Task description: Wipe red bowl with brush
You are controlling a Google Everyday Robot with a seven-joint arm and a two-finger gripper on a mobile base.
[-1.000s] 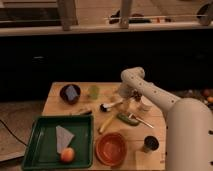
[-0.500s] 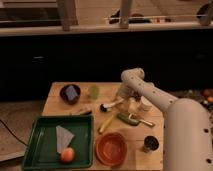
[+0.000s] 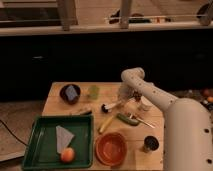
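The red bowl (image 3: 111,148) sits upright at the front of the wooden table (image 3: 55,97), right of the green tray. The brush (image 3: 113,105) lies near the table's middle, its white handle running up-right and its small dark head at the lower left. My gripper (image 3: 128,98) hangs from the white arm (image 3: 150,92) at the handle's upper end, behind and to the right of the bowl. The brush rests on or just above the table.
A green tray (image 3: 35,150) at the front left holds a grey cloth (image 3: 63,137) and an orange fruit (image 3: 67,155). A dark maroon bowl (image 3: 70,93) and a green cup (image 3: 93,91) stand at the back. A yellow piece (image 3: 106,123), a green item (image 3: 127,119), a white cup (image 3: 145,103) and a dark cup (image 3: 150,144) lie near the arm.
The arm has shifted slightly; the brush and gripper stay at about the same spot. The bowl has not moved.
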